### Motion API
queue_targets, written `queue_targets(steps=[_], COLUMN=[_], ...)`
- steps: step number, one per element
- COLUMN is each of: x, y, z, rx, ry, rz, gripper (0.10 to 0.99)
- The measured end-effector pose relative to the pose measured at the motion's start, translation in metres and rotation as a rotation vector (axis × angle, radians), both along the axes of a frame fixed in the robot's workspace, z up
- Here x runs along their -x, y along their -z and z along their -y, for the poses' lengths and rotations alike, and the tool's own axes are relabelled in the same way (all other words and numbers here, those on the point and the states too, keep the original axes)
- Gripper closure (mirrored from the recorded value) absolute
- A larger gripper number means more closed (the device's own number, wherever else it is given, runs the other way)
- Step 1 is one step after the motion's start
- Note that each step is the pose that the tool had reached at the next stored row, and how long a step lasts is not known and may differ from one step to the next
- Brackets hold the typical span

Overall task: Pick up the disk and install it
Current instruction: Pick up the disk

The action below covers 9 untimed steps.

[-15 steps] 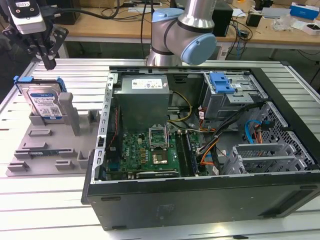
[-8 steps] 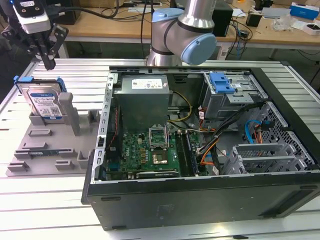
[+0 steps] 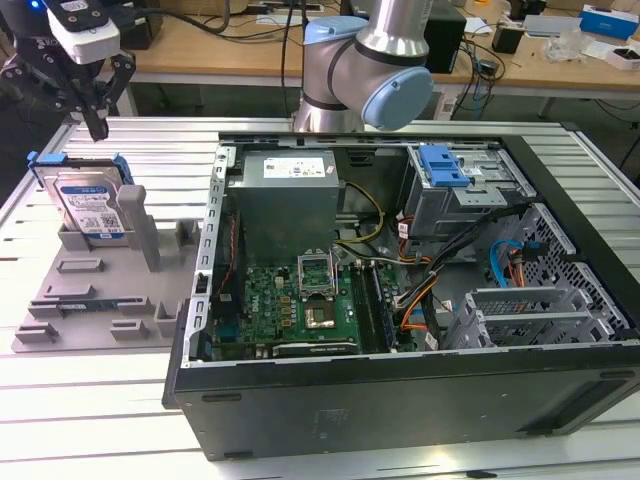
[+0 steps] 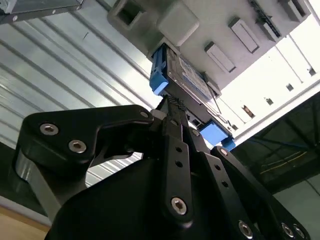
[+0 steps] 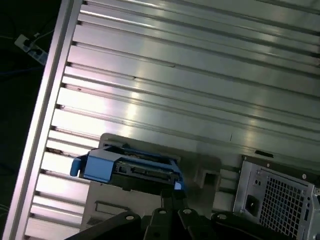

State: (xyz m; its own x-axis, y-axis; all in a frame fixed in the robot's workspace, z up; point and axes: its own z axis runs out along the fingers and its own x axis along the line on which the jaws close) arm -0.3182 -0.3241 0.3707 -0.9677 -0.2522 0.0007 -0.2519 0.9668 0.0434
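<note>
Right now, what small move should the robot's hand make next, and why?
Probably a short, straight descent. The black hand hovers just above the silver hard drive in its blue plastic bracket, which stands upright in the grey plastic holder beside the open black computer case, seemingly untouched. Its top edge lies roughly below the hand.

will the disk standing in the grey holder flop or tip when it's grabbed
Probably stiff: the disk looks like a flat metal slab in a blue bracket, so it should not sag. Likely heavy for its size. It stands on edge in the grey holder, so a sideways push might tilt it, though the slot seems to brace it.
</note>
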Motion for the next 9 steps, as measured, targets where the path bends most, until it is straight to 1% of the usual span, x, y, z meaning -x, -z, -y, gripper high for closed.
queue_targets(steps=[2, 9], x=[0.0000, 0.0000], y=[0.0001, 0.0001], z=[0.0000, 0.0000], rx=[0.000, 0.000], ry=[-0.070, -0.222], rz=[0.0000, 0.0000], gripper=[0.980, 0.980])
